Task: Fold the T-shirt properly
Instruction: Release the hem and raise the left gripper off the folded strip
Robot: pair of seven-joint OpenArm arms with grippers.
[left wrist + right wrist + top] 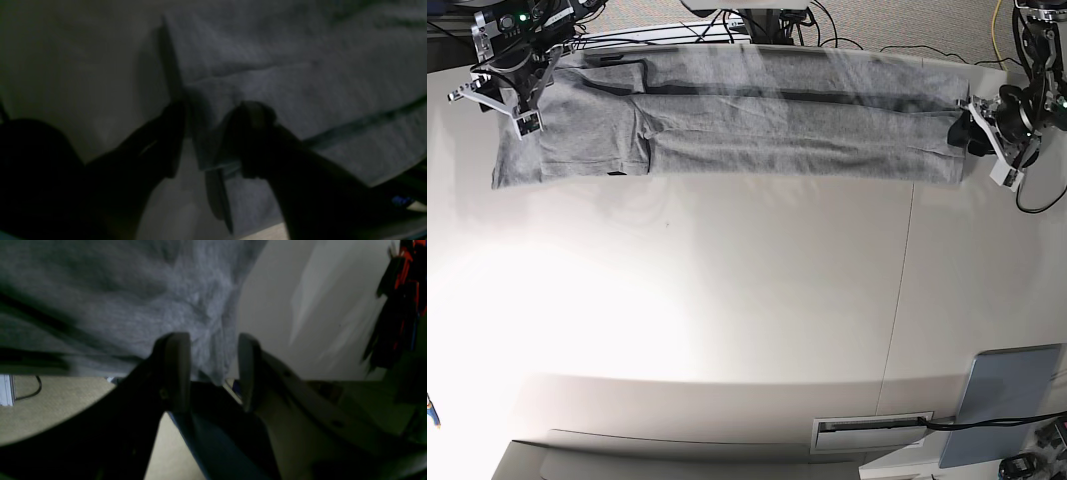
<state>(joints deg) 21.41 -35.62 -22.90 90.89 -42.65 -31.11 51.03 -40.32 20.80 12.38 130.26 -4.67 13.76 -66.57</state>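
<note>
T-shirt (727, 135) cloth sits between the two dark fingers of the left gripper (208, 140), which stand open around a folded corner at the garment's edge in the left wrist view; the picture is dim and blurred, yet the fabric plainly runs between the pads. In the base view this gripper (975, 132) is at the shirt's right end. The right gripper (213, 370) has its fingers spread apart, with a hanging edge of grey cloth in the gap between them in the right wrist view; whether either pad touches the cloth I cannot tell. In the base view it (512, 95) is at the shirt's left end, over the fabric. The shirt lies as a long grey band stretched between the two grippers along the far edge of the white table (727, 320), with a dark seam or fold line running along its length. A grey pad (1002, 400) lies flat near the table's near right corner, well apart from the shirt.
</note>
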